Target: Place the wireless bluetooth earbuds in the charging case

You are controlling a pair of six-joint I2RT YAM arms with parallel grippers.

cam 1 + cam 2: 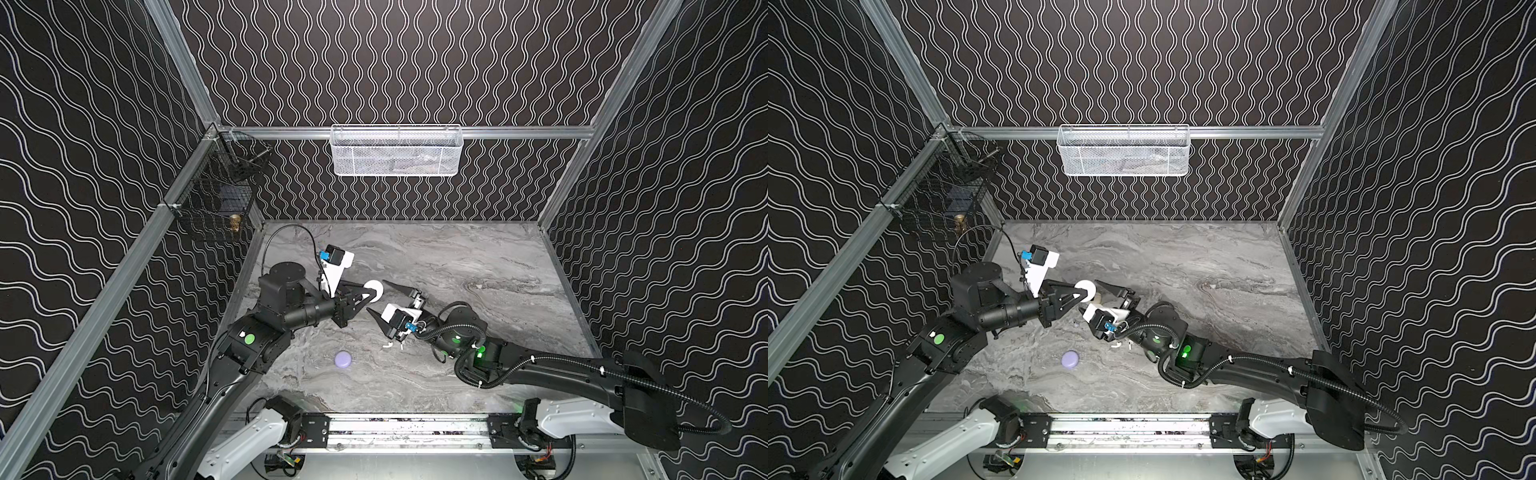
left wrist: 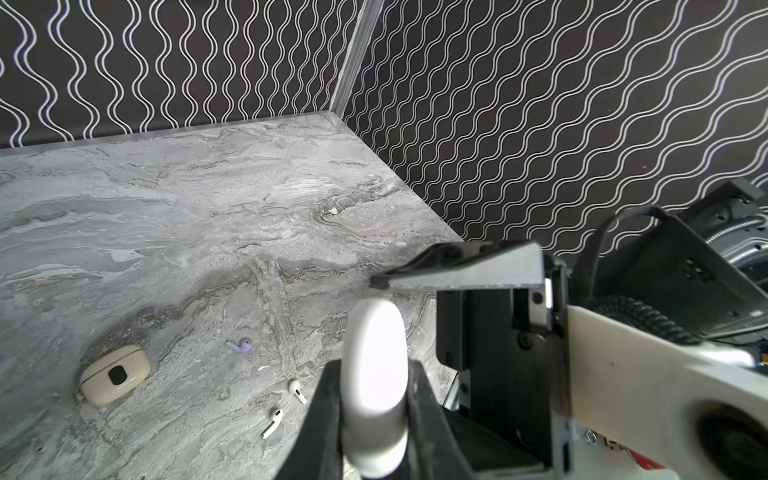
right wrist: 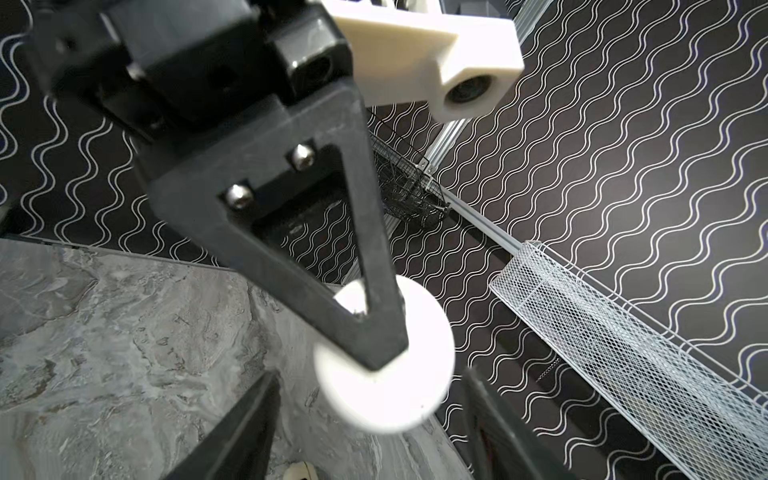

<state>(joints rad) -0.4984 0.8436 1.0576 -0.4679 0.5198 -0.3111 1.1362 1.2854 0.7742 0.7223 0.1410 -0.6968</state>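
- Gripping a white round case [image 2: 374, 386] by its flat faces, the left fingers [image 2: 320, 415] are clenched; its thin edge faces the left wrist camera.
- Just beside it, the right fingers [image 3: 241, 432] stand released, spread apart.
- Two white earbuds [image 2: 297, 390] and a lavender earbud [image 2: 240, 345] lie flat on the table [image 2: 166, 228], stems pointing different ways.

My left gripper [image 3: 380, 349] hides a chunk of the white case [image 3: 419, 374], and the cream case [image 3: 301, 471] is cut off at the edge.

White case [image 2: 374, 374], grey-marbled table [image 2: 166, 228]
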